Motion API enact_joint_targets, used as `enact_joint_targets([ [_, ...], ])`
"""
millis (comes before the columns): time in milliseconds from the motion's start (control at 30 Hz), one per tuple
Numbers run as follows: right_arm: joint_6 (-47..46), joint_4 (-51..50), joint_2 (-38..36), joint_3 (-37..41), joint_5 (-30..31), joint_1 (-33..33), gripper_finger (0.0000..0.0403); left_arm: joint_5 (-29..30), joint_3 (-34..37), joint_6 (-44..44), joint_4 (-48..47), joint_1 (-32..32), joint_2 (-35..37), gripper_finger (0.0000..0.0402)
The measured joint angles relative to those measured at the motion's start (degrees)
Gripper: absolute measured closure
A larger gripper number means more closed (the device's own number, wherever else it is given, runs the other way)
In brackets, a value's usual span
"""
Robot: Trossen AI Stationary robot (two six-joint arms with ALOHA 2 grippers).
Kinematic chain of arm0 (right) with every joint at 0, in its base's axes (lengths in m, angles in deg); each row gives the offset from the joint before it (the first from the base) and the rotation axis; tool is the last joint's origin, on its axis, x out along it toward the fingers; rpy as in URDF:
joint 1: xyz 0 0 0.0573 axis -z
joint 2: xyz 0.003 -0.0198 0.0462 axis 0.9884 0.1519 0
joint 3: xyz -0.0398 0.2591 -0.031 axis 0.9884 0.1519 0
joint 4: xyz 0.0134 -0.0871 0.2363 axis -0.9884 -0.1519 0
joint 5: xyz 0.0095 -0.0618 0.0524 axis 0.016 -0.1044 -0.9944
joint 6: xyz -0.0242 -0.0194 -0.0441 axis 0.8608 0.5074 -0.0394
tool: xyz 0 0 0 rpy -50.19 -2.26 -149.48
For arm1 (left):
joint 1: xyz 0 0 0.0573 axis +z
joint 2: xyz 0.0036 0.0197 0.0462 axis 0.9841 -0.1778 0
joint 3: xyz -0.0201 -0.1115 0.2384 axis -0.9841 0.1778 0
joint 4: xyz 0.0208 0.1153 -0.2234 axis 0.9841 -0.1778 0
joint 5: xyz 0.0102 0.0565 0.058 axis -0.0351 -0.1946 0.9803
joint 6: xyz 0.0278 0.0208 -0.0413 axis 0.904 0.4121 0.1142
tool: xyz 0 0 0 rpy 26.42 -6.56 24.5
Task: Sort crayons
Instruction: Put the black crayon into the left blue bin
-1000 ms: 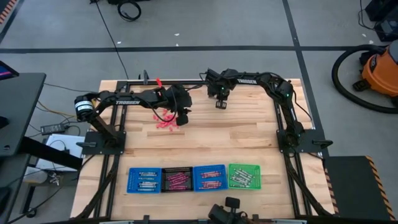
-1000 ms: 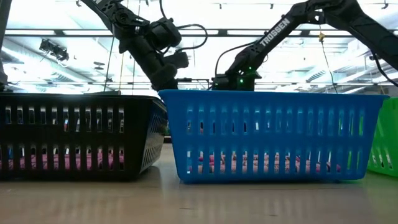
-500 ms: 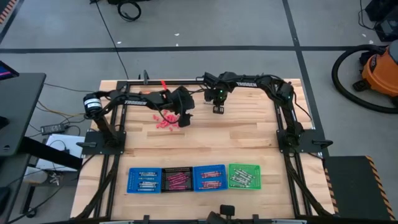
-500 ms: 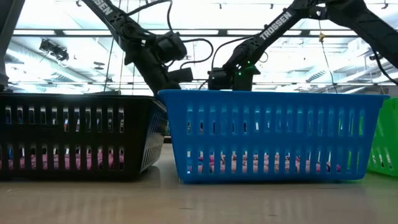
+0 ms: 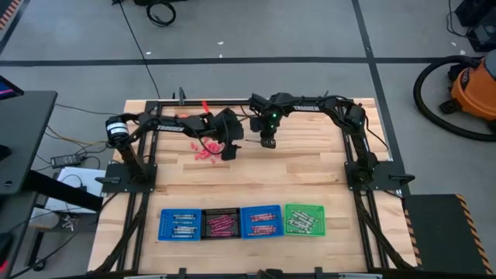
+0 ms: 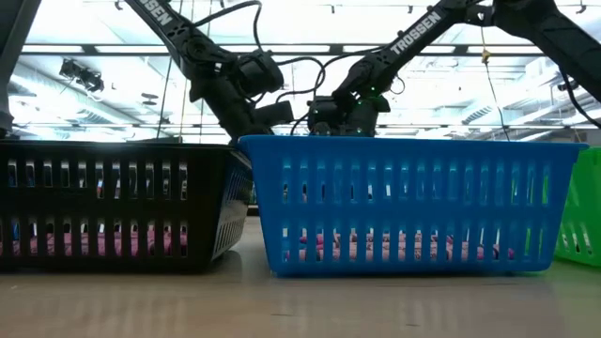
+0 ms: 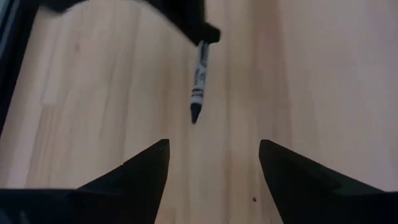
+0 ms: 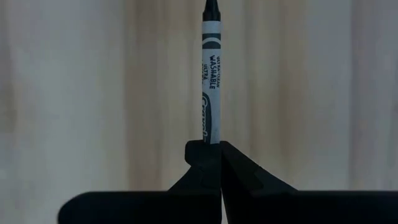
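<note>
1. The left arm reaches from its base at the left side of the counter [image 5: 310,167] toward the middle of the far half, bent at the elbow, its wrist tipped down over the wood
2. The left tool [image 5: 227,151] hangs just beside a loose heap of pink crayons [image 5: 204,150]; its two fingers [image 7: 146,171] stand wide apart with nothing between them
3. The right arm stretches from its base on the right along the far edge and bends down near the middle of the counter, close to the left arm's wrist
4. The right tool [image 5: 266,141] is clamped tight on the end of one grey crayon [image 8: 211,81], which sticks straight out past the fingertips with its dark tip farthest from the tool
5. The left wrist view shows that same grey crayon [image 7: 198,81] hanging from the right tool above bare wood
6. Along the near edge stand four trays in a row: blue tray [image 5: 163,224], black tray [image 5: 204,225], second blue tray [image 5: 244,222] and green tray [image 5: 321,218], each with crayons inside
7. The low view shows pink crayons lying in the bottom of the black tray and of the blue one beside it
</note>
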Motion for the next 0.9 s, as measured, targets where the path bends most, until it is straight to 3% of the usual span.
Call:
enact_joint_targets([
  [333,-2.7,0.7,0.0,0.0,-10.7,0.0,0.0398,-0.2,0.0,12.0,2.7,-3.5,0.0,0.0168],
  [533,-5.1,1.3,0.0,-0.1,-14.2,0.0,0.0398,6.7,0.0,18.0,3.8,-7.0,0.0,0.0171],
  [733,-6.1,2.5,-0.1,-0.1,-22.2,0.0,0.0398,14.2,0.0,22.1,3.8,-9.9,0.0,0.0171],
  [900,-6.9,3.4,-0.1,-0.1,-23.8,0.0,0.0398,17.9,0.0,23.4,4.1,-11.9,0.0,0.0188],
])
